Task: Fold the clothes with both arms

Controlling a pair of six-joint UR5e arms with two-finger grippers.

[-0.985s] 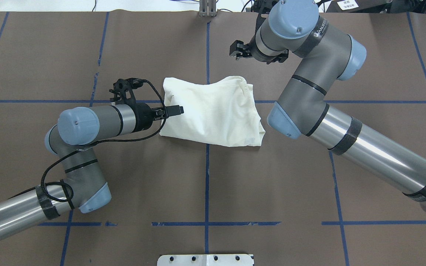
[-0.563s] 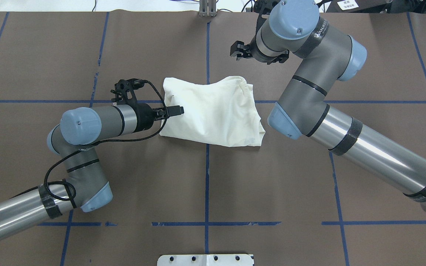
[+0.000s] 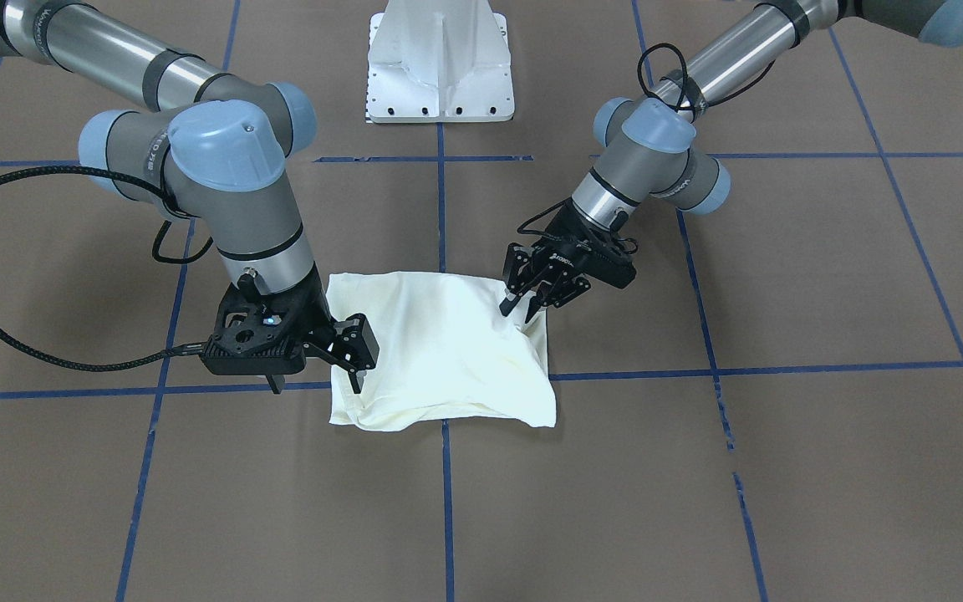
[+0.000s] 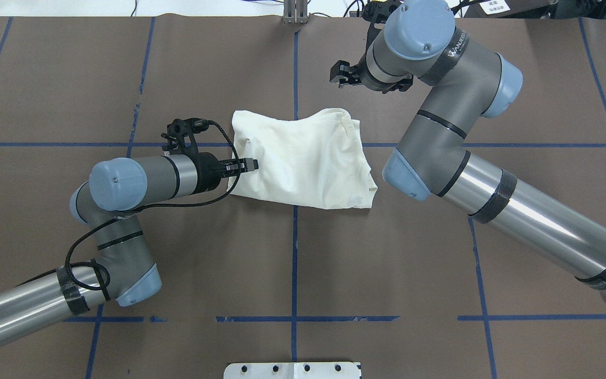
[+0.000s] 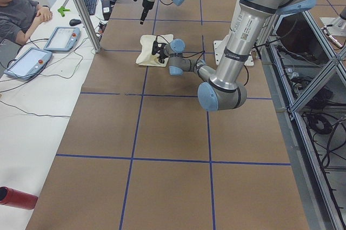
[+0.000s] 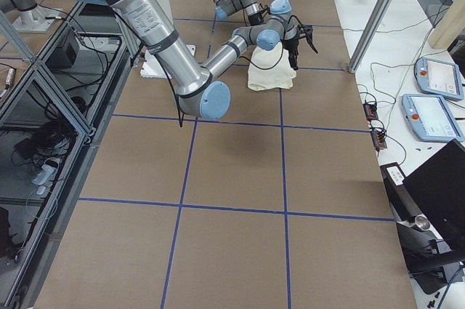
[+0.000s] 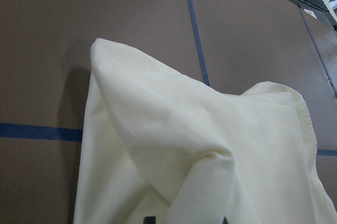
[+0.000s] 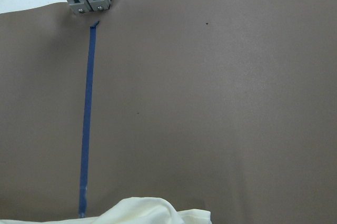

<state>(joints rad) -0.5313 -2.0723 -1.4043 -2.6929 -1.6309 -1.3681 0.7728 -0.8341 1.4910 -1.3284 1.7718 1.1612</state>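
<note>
Cream T-shirt [image 4: 303,158] folded in a heap just above centre frame (plain side up), left gripper [image 4: 252,165] at its left edge, fingers apart, right gripper [image 4: 339,73] hovering upper right, open and empty.

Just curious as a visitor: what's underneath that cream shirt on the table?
Only the brown table and a blue tape line running under the shirt show; whatever lies beneath its folds is covered.

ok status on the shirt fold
Left gripper open at edge of shirt. Right gripper open, raised off it. Shirt bunched, plain side up. Nothing in the way.
</note>
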